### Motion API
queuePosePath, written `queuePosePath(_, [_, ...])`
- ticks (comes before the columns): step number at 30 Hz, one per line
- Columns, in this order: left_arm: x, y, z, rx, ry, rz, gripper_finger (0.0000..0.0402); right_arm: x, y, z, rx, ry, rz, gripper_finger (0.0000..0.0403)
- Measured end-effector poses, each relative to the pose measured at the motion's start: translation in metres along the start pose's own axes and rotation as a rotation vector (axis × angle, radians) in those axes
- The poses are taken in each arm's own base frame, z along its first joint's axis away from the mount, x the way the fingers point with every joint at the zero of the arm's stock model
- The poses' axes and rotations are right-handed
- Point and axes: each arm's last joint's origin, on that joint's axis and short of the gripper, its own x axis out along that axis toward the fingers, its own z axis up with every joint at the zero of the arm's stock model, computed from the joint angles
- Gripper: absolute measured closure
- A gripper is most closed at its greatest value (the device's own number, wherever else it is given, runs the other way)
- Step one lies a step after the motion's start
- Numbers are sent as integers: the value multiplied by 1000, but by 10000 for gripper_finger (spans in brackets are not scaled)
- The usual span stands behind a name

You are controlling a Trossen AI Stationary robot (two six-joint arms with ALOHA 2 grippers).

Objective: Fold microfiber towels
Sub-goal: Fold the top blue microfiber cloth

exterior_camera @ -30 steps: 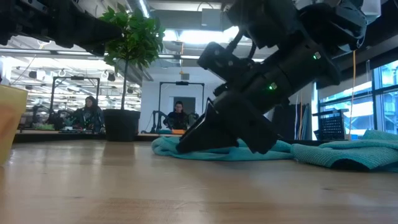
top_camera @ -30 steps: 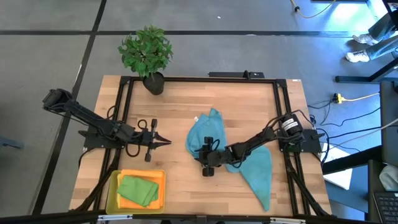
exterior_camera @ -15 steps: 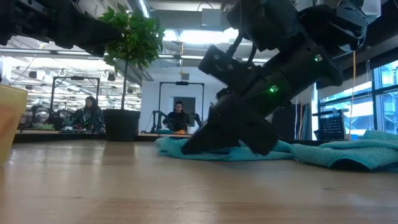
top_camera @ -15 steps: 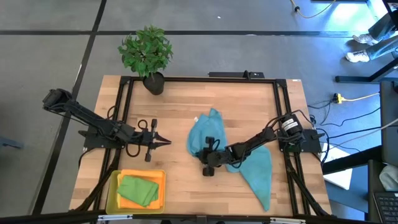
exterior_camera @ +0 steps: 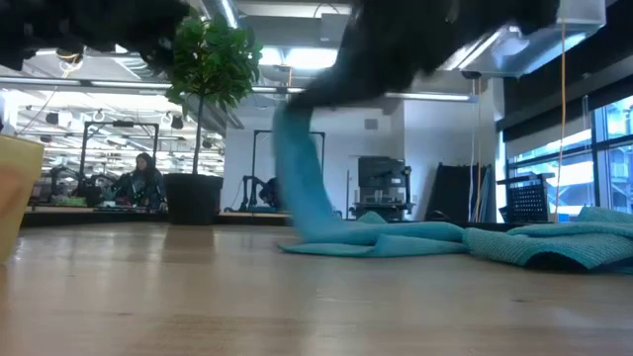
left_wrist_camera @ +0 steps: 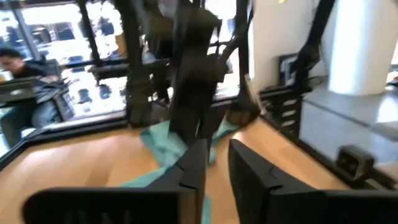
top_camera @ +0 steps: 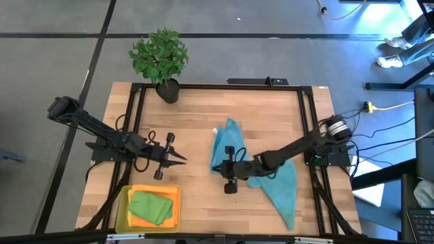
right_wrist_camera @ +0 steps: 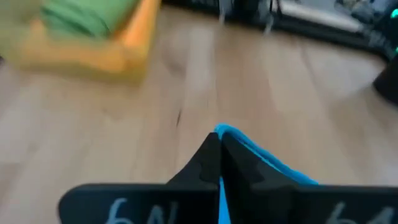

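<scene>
Since a moment ago the right gripper (top_camera: 218, 167) has pinched shut on a corner of the teal towel (top_camera: 227, 144) and lifted it; the rest trails on the table (top_camera: 271, 108) near its middle. Only that thin corner is caught, so it could slip. The left gripper (top_camera: 178, 156), fingers narrowly apart, holds nothing by the left edge.

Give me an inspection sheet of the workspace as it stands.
Surface: wooden table, black frame.
Job's things: teal towel pinched and lifted at one edge; second teal towel flat beside it; green towel folded in yellow tray.
Clutter: potted plant at the far edge.
Grippers: right gripper jaws shut on teal towel; left gripper empty, jaws slightly apart.
Cables: yellow cable on floor.
Surroundings: person seated behind.
</scene>
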Motion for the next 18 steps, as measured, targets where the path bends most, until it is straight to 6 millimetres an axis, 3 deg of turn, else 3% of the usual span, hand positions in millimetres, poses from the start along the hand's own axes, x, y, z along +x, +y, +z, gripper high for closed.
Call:
queuePosePath(6, [8, 7, -8, 2, 64, 86, 271, -42, -10, 45, -31, -29, 13, 400])
queuePosePath(10, [23, 13, -7, -4, 90, 116, 242, -61, -11, 70, -89, -7, 53, 401])
queuePosePath(14, [42, 17, -13, -7, 151, 68, 232, -69, -11, 82, -91, 25, 43, 401])
queuePosePath(18, [60, 14, -28, -33, 237, -2, 230, -71, -13, 82, -81, 58, -18, 401])
